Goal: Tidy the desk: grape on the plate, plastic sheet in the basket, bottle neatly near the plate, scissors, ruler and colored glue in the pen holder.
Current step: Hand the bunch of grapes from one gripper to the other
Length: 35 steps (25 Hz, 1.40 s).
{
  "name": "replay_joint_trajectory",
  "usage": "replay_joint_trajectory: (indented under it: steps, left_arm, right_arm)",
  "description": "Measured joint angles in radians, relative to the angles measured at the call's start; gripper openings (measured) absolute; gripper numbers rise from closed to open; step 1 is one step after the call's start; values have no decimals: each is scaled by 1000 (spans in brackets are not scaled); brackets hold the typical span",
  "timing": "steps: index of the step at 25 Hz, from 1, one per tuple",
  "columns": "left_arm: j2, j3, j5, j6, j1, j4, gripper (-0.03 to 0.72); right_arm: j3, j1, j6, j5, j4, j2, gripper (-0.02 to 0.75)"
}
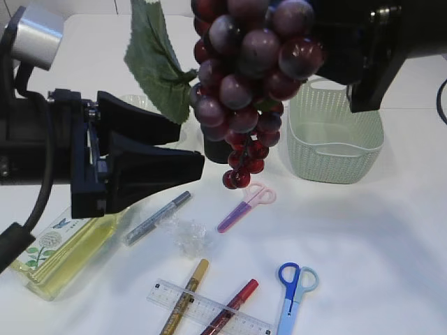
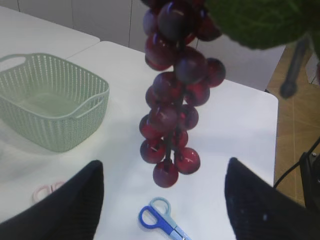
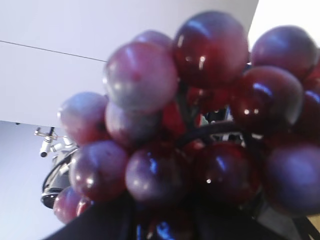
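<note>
Grape cluster (image 1: 244,84) hangs in the upper centre of the exterior frame, clear of the table (image 1: 377,251), with its green leaf (image 1: 154,56) at upper left. Right gripper (image 1: 318,49) enters from the upper right and is clamped on the top of the cluster; in the right wrist view the berries fill the frame against the dark jaws. Left gripper (image 1: 178,143) sits at left centre, jaws apart, just beside the cluster and holding nothing; both its dark fingertips (image 2: 75,205) show at the bottom of the left wrist view, with the cluster hanging between and beyond them. Green basket (image 1: 335,136) stands at right centre. Bottle (image 1: 63,255) lies at lower left. Pink scissors (image 1: 246,206), blue scissors (image 1: 293,286), ruler (image 1: 206,310), glue pens (image 1: 157,218) and plastic sheet (image 1: 188,234) lie across the lower centre.
</note>
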Motion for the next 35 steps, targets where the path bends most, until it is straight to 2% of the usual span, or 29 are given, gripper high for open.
replay_joint_trajectory:
  steps: [11, 28, 32, 35]
  left_arm:
    - [102, -155, 4, 4, -62, -2, 563]
    - [249, -348, 15, 4, -147, -2, 561]
    - [270, -356, 7, 4, -147, -2, 486]
    - [275, -356, 5, 4, -147, -2, 347]
  right_arm:
    - [0, 0, 2, -4, 84, -21, 179]
    - [0, 0, 4, -4, 92, -23, 180]
    - [0, 0, 4, -4, 95, -23, 180]
    - [0, 0, 4, -4, 96, -23, 180]
